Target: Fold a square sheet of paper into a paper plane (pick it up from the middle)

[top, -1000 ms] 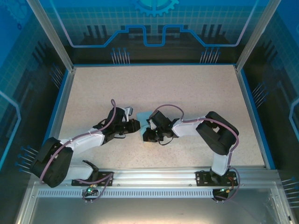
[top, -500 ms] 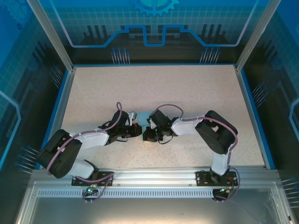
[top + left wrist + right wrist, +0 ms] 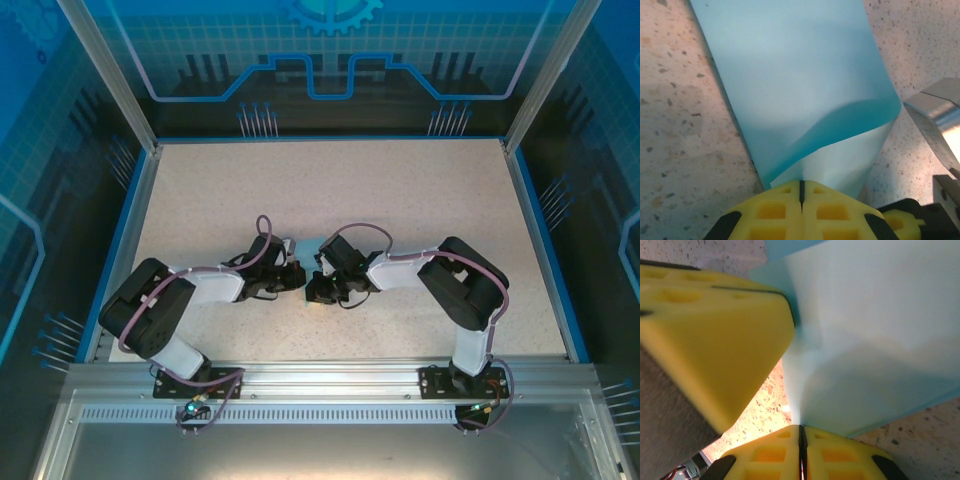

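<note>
Left fingers [image 3: 772, 212] newly together on paper [image 3: 790, 75] edge.

We see the paper [image 3: 790, 75] as thin, smooth and matt. The pads [image 3: 770, 210] look like matt yellow moulded rubber or plastic. The table [image 3: 675, 130] is speckled, finely grained, stone-like and dull. A metal piece [image 3: 935, 115] gleams, and the rail [image 3: 330, 375] looks like brushed aluminium.
</note>
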Controlling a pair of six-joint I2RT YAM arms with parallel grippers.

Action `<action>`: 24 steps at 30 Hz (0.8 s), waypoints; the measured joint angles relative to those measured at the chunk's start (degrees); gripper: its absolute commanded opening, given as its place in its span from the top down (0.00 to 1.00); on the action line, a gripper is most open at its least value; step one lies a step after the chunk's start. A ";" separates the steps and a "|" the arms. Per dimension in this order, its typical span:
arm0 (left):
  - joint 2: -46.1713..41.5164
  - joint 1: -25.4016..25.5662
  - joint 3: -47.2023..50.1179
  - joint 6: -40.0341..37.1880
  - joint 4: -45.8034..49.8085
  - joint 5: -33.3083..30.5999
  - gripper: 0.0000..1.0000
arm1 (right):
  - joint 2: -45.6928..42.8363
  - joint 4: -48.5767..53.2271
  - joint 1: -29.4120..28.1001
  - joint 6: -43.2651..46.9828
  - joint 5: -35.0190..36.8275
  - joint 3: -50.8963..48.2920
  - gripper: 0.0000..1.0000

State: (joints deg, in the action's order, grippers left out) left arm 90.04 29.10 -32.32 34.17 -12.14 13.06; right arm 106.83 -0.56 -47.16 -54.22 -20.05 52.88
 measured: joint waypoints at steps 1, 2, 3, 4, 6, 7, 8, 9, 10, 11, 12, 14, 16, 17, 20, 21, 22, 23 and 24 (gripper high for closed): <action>0.28 0.00 -0.13 -0.02 0.26 -0.26 1.00 | -0.11 -0.22 0.00 0.00 0.00 -0.15 0.91; 0.50 0.00 -0.20 -0.04 0.31 -0.42 1.00 | -0.26 -0.87 0.00 0.07 0.02 -0.59 0.91; 0.81 0.00 -0.33 -0.09 0.31 -0.39 1.00 | -0.46 -1.62 0.00 0.20 0.02 -1.09 0.90; 0.96 0.00 -0.59 -0.15 0.48 -0.39 1.00 | -0.66 -2.23 0.00 0.26 0.04 -1.46 0.90; 1.33 0.00 -1.05 -0.20 0.74 -0.37 1.00 | -1.01 -2.82 0.04 0.52 0.11 -1.88 0.90; 1.49 0.00 -1.18 -0.17 0.76 -0.37 1.00 | -1.22 -3.06 0.07 0.76 0.20 -2.14 0.90; 1.55 0.00 -1.31 -0.17 0.92 -0.37 1.00 | -1.36 -3.19 0.11 1.09 0.26 -2.32 0.90; 1.60 0.02 -1.38 -0.17 0.96 -0.37 1.00 | -1.46 -3.19 0.11 1.51 0.28 -2.32 0.90; 1.64 0.02 -1.42 -0.17 1.05 -0.37 1.00 | -1.51 -3.13 0.11 2.03 0.28 -2.32 0.91; 1.66 0.02 -1.44 -0.17 1.09 -0.37 1.00 | -1.51 -3.08 0.07 2.47 0.28 -2.32 0.91; 1.68 0.02 -1.51 -0.17 1.14 -0.37 1.00 | -1.51 -3.02 -0.04 2.99 0.28 -2.27 0.91; 1.75 0.02 -1.70 -0.17 1.33 -0.37 1.00 | -1.51 -2.82 -0.17 3.72 0.28 -2.05 0.91; 1.79 0.02 -1.73 -0.17 1.33 -0.37 1.00 | -1.51 -2.51 -0.48 4.13 0.28 -1.88 0.91; 1.79 0.02 -1.73 -0.17 1.33 -0.37 1.00 | -1.51 -2.49 -0.59 4.15 0.28 -1.88 0.91; 1.79 0.02 -1.73 -0.17 1.33 -0.37 1.00 | -1.51 -2.49 -0.72 4.31 0.31 -1.88 0.91; 1.79 0.02 -1.73 -0.17 1.33 -0.39 1.00 | -1.51 -2.45 -0.72 4.33 0.31 -1.88 0.91; 1.79 0.00 -1.73 -0.17 1.33 -0.37 1.00 | -1.51 -2.47 -0.72 4.35 0.28 -1.88 0.91; 1.79 0.02 -1.73 -0.17 1.36 -0.37 1.00 | -1.49 -2.45 -0.72 4.42 0.28 -1.88 0.91; 1.79 0.02 -1.73 -0.17 1.36 -0.37 1.00 | -1.51 -2.43 -0.72 4.55 0.28 -1.88 0.91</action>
State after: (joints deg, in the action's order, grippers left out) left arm 91.83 29.12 -34.04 34.00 -10.79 12.69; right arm 105.32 -2.98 -47.88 -49.67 -19.77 51.00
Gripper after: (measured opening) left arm 0.025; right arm 0.093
